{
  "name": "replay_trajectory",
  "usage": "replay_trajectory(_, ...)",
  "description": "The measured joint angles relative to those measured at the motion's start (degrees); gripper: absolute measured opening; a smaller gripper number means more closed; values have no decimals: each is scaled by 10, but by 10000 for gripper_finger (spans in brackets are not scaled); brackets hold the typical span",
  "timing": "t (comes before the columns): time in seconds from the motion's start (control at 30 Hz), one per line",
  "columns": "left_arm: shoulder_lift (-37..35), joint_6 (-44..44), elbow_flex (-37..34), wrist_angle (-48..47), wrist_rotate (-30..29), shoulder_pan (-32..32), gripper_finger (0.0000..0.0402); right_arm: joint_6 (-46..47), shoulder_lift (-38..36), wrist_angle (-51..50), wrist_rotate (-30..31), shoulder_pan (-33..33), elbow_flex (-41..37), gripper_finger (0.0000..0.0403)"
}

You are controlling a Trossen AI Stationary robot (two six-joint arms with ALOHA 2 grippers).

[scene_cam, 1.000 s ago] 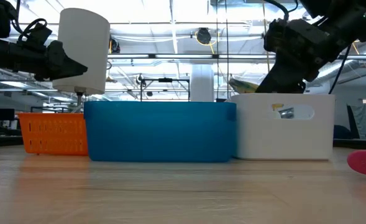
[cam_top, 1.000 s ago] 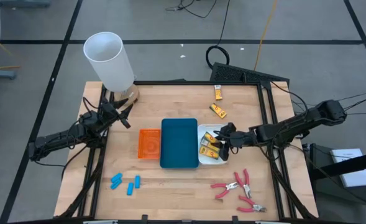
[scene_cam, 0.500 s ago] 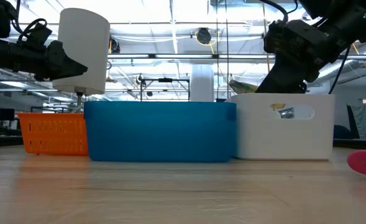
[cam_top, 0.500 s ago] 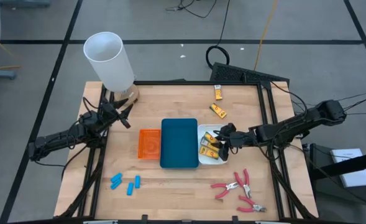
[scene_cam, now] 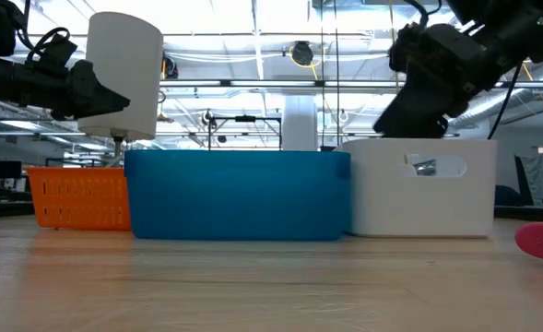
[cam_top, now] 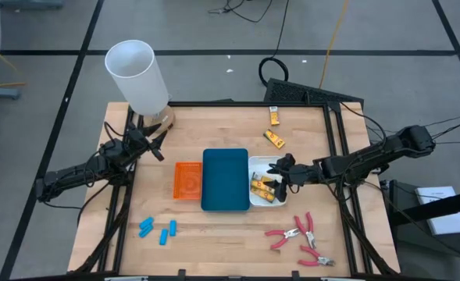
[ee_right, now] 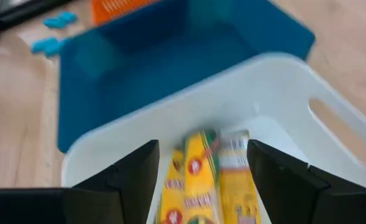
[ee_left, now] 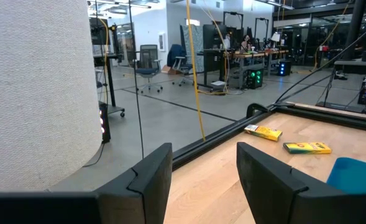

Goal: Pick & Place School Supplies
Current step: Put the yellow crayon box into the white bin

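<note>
Over the white tray [cam_top: 270,162] on the bench [cam_top: 230,234], the right gripper [cam_top: 279,173] hangs with its fingers spread wide and nothing between them. Looking down past those fingers, the right wrist view shows yellow packets in the tray [ee_right: 201,180] lying side by side on the tray floor, and the high view shows them there too. So part of the job looks done: some of the yellow packets are put away. Plenty is left, though. Two loose yellow packets [cam_top: 274,139] lie on the far part of the bench, near the back edge and well apart from the trays. The pink-handled pliers [cam_top: 298,234] lie in a little bunch on the bare wood at the near right corner. The four small blue pieces [cam_top: 158,229] lie together at the near left side, also on bare wood. The blue tray [cam_top: 225,179] in the middle looks to have nothing in it, and I see nothing in the orange tray [cam_top: 187,180] beside it either. The left gripper [cam_top: 153,143] waits by the tall white cylinder [cam_top: 137,76] at the far left, with its fingers apart and holding nothing. My guess is the task is under halfway along.
</note>
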Motion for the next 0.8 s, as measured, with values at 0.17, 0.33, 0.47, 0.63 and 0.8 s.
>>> replay_trajectory(0.17,0,0,0,0,0,0,182,-88,0,89,1,-2,0,234)
replay_trajectory(0.33,0,0,0,0,0,0,182,-196,0,179,2,-17,0,232)
replay_trajectory(0.47,0,0,0,0,0,0,182,-222,0,205,41,-52,0,232)
replay_trajectory(0.63,0,0,0,0,0,0,182,-165,0,164,91,-138,0,227)
replay_trajectory(0.8,0,0,0,0,0,0,182,-112,14,54,91,-245,21,230)
